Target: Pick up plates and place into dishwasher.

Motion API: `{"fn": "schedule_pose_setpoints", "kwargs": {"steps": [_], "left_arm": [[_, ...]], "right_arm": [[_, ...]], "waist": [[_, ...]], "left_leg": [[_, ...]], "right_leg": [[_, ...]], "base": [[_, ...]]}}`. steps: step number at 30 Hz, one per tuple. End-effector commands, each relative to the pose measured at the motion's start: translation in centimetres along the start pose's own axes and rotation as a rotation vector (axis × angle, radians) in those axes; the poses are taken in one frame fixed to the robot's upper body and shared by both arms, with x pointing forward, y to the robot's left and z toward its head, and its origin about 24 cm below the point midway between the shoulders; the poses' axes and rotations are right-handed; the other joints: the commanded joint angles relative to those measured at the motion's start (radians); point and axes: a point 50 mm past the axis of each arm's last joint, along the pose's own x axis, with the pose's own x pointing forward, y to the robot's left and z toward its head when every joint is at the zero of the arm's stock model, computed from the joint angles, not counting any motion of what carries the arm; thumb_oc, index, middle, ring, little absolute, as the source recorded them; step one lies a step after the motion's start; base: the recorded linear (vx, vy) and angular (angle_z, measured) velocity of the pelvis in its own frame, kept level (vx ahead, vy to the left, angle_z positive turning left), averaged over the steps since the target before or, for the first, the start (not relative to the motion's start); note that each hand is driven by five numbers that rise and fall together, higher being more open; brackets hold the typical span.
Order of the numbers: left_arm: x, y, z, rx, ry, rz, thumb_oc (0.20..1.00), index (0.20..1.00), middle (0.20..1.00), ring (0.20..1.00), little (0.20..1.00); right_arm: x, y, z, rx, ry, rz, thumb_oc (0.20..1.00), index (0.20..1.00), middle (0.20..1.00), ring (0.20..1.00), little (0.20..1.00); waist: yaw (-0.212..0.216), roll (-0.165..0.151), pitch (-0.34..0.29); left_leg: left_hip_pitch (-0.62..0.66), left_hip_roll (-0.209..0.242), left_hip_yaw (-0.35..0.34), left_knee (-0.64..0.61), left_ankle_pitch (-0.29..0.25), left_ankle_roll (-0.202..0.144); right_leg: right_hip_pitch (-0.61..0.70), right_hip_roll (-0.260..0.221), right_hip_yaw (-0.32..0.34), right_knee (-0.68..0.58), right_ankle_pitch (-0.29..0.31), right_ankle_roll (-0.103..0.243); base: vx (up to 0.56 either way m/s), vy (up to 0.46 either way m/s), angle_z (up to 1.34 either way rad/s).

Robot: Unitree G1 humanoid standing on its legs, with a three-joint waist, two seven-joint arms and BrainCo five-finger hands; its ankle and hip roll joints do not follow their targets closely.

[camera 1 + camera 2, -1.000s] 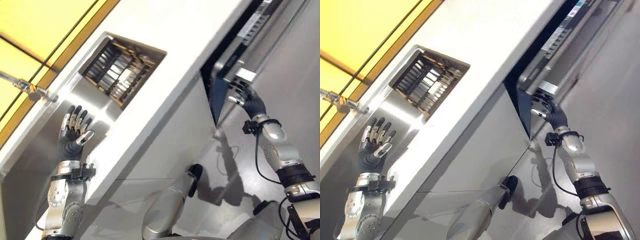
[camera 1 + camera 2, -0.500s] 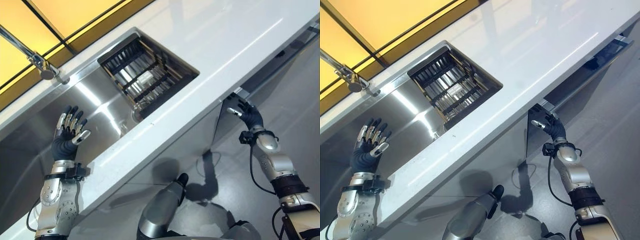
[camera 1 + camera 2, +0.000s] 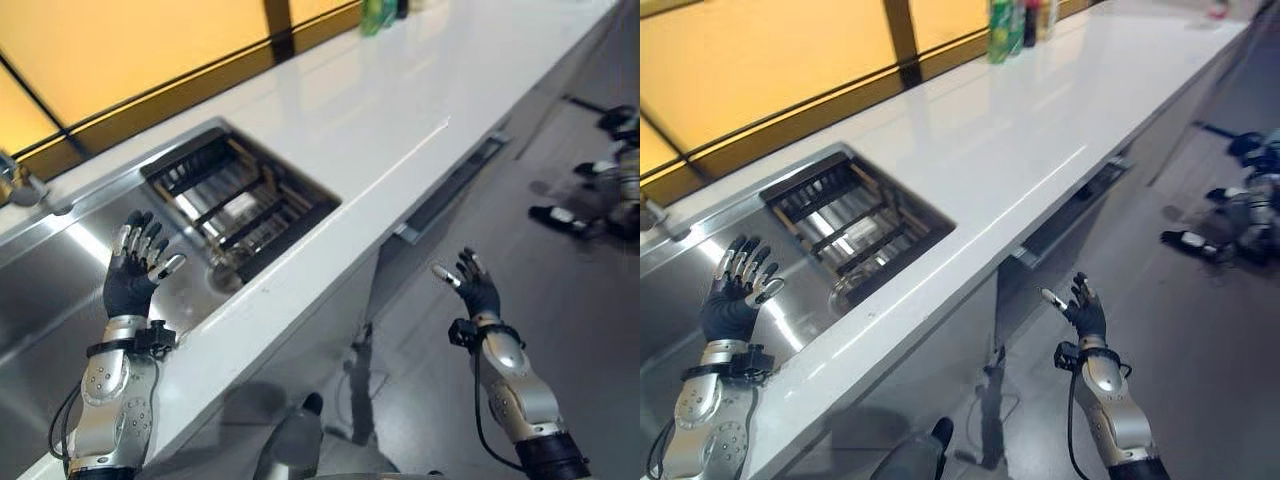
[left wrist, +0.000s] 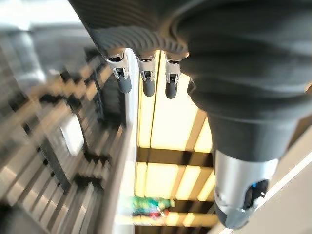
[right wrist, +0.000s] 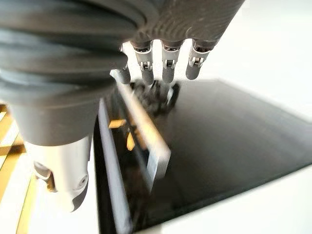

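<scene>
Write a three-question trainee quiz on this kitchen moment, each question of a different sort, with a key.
1. True or false: the left hand is curled round a plate.
2. Multiple choice: the dark rack sits (a) in the sink, (b) on the floor, (c) on the white counter.
3. Fill in: the right hand hangs below the counter edge, in front of the slightly open ____.

Key
1. False: its fingers are spread and hold nothing, raised over the sink.
2. (a).
3. Dishwasher door; the right hand is open and apart from it.
</scene>
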Motion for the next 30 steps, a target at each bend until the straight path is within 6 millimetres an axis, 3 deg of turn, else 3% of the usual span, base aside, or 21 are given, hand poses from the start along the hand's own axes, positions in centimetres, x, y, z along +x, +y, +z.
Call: {"fn": "schedule_pose_setpoints", "kwargs": {"steps": [1, 4, 7, 8, 11, 12, 14, 17, 19, 21, 23, 24, 25, 26, 28, 30], "left_arm": [[0.3, 0.2, 1.9, 0.029, -0.101, 0.039, 1.000, 1.000, 1.000, 1.000, 1.000], [0.4, 0.2, 1.9, 0.026, -0.099, 0.060, 1.000, 1.000, 1.000, 1.000, 1.000], [0.4, 0.1, 1.8, 0.019, -0.091, 0.071, 1.000, 1.000, 1.000, 1.000, 1.000], [0.4, 0.1, 1.9, 0.008, -0.091, 0.076, 1.000, 1.000, 1.000, 1.000, 1.000], [0.8, -0.6, 1.6, -0.030, -0.077, 0.048, 1.000, 1.000, 1.000, 1.000, 1.000], [1.2, -1.3, 1.5, -0.044, -0.073, 0.018, 1.000, 1.000, 1.000, 1.000, 1.000], [1.7, -2.2, 1.2, -0.101, -0.067, -0.024, 1.000, 1.000, 1.000, 1.000, 1.000], [1.8, -3.1, 0.9, -0.187, -0.037, -0.073, 1.000, 1.000, 1.000, 1.000, 1.000], [1.8, -4.1, 0.7, -0.237, -0.017, -0.123, 1.000, 1.000, 1.000, 1.000, 1.000], [1.6, -5.3, 0.3, -0.256, -0.006, -0.160, 1.000, 1.000, 1.000, 1.000, 1.000], [1.6, -6.3, 0.3, -0.243, -0.020, -0.176, 1.000, 1.000, 1.000, 1.000, 1.000], [1.6, -6.7, 0.5, -0.225, -0.034, -0.178, 1.000, 1.000, 1.000, 1.000, 1.000], [1.7, -6.9, 0.8, -0.210, -0.050, -0.201, 1.000, 1.000, 1.000, 1.000, 1.000], [1.8, -7.2, 1.2, -0.197, -0.065, -0.219, 1.000, 1.000, 1.000, 1.000, 1.000], [1.8, -7.4, 1.7, -0.175, -0.101, -0.219, 1.000, 1.000, 1.000, 1.000, 1.000], [2.0, -7.4, 2.3, -0.134, -0.156, -0.215, 1.000, 1.000, 1.000, 1.000, 1.000]], "right_arm": [[-0.2, -0.9, 1.9, -0.014, -0.078, -0.052, 1.000, 1.000, 1.000, 1.000, 1.000], [-0.2, -1.8, 2.9, -0.016, -0.111, -0.114, 1.000, 1.000, 1.000, 1.000, 1.000], [-0.3, -2.0, 5.0, -0.025, -0.215, -0.143, 1.000, 1.000, 1.000, 1.000, 1.000], [-0.4, -1.6, 6.6, -0.043, -0.302, -0.110, 1.000, 1.000, 1.000, 1.000, 1.000], [-1.2, -0.5, 9.5, -0.096, -0.486, 0.003, 1.000, 1.000, 1.000, 1.000, 1.000], [-1.6, -0.4, 10.4, -0.110, -0.539, 0.029, 1.000, 1.000, 1.000, 1.000, 1.000], [-2.0, 0.1, 11.7, -0.135, -0.629, 0.081, 1.000, 1.000, 1.000, 1.000, 1.000], [-2.9, 1.4, 13.1, -0.125, -0.744, 0.183, 1.000, 1.000, 1.000, 1.000, 1.000], [-3.6, 2.3, 13.9, -0.079, -0.794, 0.222, 1.000, 1.000, 1.000, 1.000, 1.000], [-4.1, 3.2, 14.2, -0.065, -0.828, 0.279, 1.000, 1.000, 1.000, 1.000, 1.000], [-4.1, 4.1, 14.0, -0.030, -0.813, 0.336, 1.000, 1.000, 1.000, 1.000, 1.000], [-4.1, 4.5, 13.9, -0.030, -0.811, 0.375, 1.000, 1.000, 1.000, 1.000, 1.000], [-4.2, 4.5, 13.9, -0.042, -0.814, 0.379, 1.000, 1.000, 1.000, 1.000, 1.000], [-4.3, 4.5, 13.8, -0.041, -0.807, 0.388, 1.000, 1.000, 1.000, 1.000, 1.000], [-3.9, 4.7, 13.9, -0.030, -0.806, 0.418, 1.000, 1.000, 1.000, 1.000, 1.000], [-3.2, 4.6, 14.3, -0.016, -0.819, 0.424, 1.000, 1.000, 1.000, 1.000, 1.000]], "waist": [[-0.042, 0.006, -0.084], [-0.059, 0.006, -0.114], [-0.059, 0.009, -0.135], [-0.056, 0.010, -0.143], [-0.062, 0.006, -0.147], [-0.073, -0.002, -0.140], [-0.079, -0.016, -0.136], [-0.052, -0.031, -0.139], [-0.034, -0.049, -0.137], [-0.035, -0.047, -0.136], [-0.041, -0.042, -0.139], [-0.051, -0.044, -0.138], [-0.059, -0.055, -0.138], [-0.060, -0.064, -0.139], [-0.054, -0.076, -0.140], [-0.061, -0.088, -0.131]], "left_leg": [[0.078, 0.068, 0.008, -0.156, 0.083, 0.011], [0.111, 0.102, 0.029, -0.201, 0.105, -0.003], [0.129, 0.127, 0.029, -0.232, 0.126, -0.015], [0.130, 0.134, 0.040, -0.236, 0.132, -0.020], [0.095, 0.130, 0.120, -0.161, 0.121, -0.027], [0.076, 0.132, 0.190, -0.100, 0.106, -0.034], [0.054, 0.127, 0.243, -0.054, 0.093, -0.036], [0.043, 0.061, 0.206, -0.031, 0.055, 0.001], [0.051, -0.004, 0.171, -0.018, 0.027, 0.058], [0.072, -0.054, 0.131, -0.024, 0.015, 0.108], [0.094, -0.085, 0.080, -0.056, 0.030, 0.141], [0.106, -0.093, 0.045, -0.084, 0.038, 0.147], [0.099, -0.109, 0.010, -0.092, 0.044, 0.151], [0.093, -0.125, -0.015, -0.098, 0.053, 0.150], [0.095, -0.129, -0.019, -0.109, 0.056, 0.138], [0.119, -0.115, -0.036, -0.120, 0.020, 0.118]], "right_leg": [[0.050, 0.033, 0.042, -0.028, 0.015, -0.047], [0.060, 0.063, 0.053, -0.041, 0.003, -0.056], [0.073, 0.087, 0.057, -0.058, 0.000, -0.070], [0.077, 0.092, 0.053, -0.064, 0.000, -0.076], [0.092, 0.092, 0.024, -0.064, -0.001, -0.092], [0.107, 0.079, -0.006, -0.058, -0.004, -0.090], [0.126, 0.053, -0.046, -0.052, 0.003, -0.078], [0.153, -0.004, -0.059, 0.013, 0.009, -0.058], [0.132, -0.067, -0.037, 0.178, 0.065, -0.042], [0.083, -0.087, 0.027, 0.363, 0.108, -0.054], [0.030, -0.046, 0.101, 0.478, 0.156, -0.064], [0.009, 0.033, 0.148, 0.459, 0.127, -0.076], [0.001, 0.103, 0.179, 0.387, 0.110, -0.080], [-0.003, 0.139, 0.185, 0.317, 0.106, -0.086], [-0.010, 0.138, 0.172, 0.199, 0.129, -0.089], [-0.031, 0.161, 0.225, -0.066, 0.125, -0.083]], "base": [[-0.10, -0.113, -0.36], [-0.08, -0.109, -0.25], [-0.05, -0.078, -0.11], [-0.04, -0.013, -0.05], [-0.03, 0.038, 0.02], [-0.01, 0.114, 0.33], [0.03, 0.183, 1.02], [0.14, 0.216, 1.06], [0.18, 0.244, 0.66], [0.20, 0.247, 0.91], [0.21, 0.129, 1.45], [0.19, -0.048, 1.33], [0.20, -0.123, 1.20], [0.17, -0.161, 1.11], [0.16, -0.191, 0.93], [0.23, -0.381, 0.64]]}}
